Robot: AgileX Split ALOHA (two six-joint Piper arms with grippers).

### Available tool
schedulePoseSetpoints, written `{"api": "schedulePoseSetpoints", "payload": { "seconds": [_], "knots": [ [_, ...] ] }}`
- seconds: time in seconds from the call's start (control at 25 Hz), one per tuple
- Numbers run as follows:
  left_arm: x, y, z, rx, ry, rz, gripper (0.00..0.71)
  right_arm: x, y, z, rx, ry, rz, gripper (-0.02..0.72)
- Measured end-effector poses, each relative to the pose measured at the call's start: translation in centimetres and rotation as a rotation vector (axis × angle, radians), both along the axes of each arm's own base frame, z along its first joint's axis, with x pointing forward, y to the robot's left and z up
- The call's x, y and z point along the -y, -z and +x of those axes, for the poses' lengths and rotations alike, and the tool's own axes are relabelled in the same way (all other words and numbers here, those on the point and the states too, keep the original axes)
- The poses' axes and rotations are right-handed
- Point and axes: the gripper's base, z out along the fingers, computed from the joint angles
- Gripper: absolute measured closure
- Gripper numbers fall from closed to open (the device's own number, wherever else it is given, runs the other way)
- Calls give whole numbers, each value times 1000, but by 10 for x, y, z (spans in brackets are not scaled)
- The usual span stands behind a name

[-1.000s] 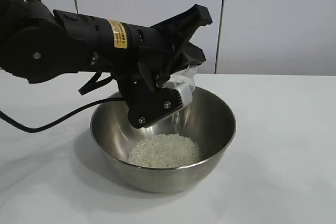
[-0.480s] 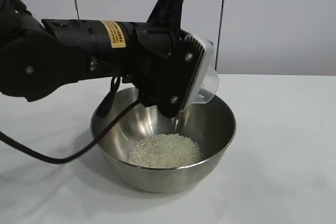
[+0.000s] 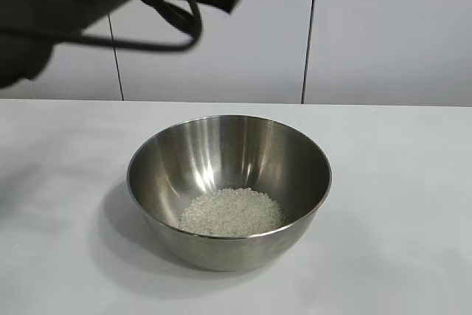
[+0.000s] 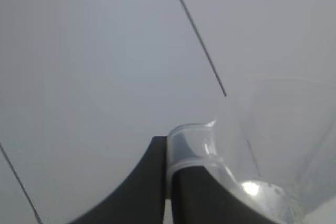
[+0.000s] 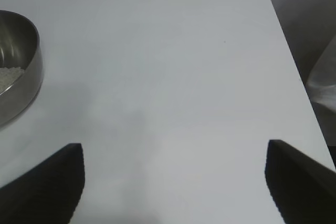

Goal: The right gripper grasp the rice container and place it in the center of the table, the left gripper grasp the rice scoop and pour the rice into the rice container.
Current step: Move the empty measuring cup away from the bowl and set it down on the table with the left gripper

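The rice container (image 3: 228,182), a shiny steel bowl, stands in the middle of the white table (image 3: 398,204) with a heap of rice (image 3: 231,212) in its bottom. Its edge also shows in the right wrist view (image 5: 18,66). The left arm is raised at the upper left of the exterior view; only part of its black body shows there. In the left wrist view my left gripper (image 4: 168,182) is shut on the tab handle of the clear rice scoop (image 4: 273,145), held up in front of the wall. My right gripper (image 5: 176,177) is open and empty over the table, off to the bowl's side.
A grey panelled wall (image 3: 369,27) stands behind the table. The table's side edge (image 5: 294,61) runs close to my right gripper, with a pale object (image 5: 323,82) beyond it.
My left gripper, with the rice scoop, has lifted away from over the bowl and swung up to the upper left. The bowl and rice stay in place.
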Motion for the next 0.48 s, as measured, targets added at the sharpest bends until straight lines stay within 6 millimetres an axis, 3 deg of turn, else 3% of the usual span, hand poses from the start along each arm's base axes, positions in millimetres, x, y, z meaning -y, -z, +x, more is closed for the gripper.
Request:
{"api": "schedulePoseSetpoints", "payload": {
  "seconds": [0.12,0.24,0.36,0.48],
  "knots": [
    [-46,6,4,-61,-6,-191,704,0,0,0,0,0,0,64],
    [-92,27,8,-113,-34,-197,704,0,0,0,0,0,0,64],
    [-122,57,7,-216,-3,-148,704,0,0,0,0,0,0,64],
    [-138,94,7,-361,29,-89,704,0,0,0,0,0,0,64]
  ]
}}
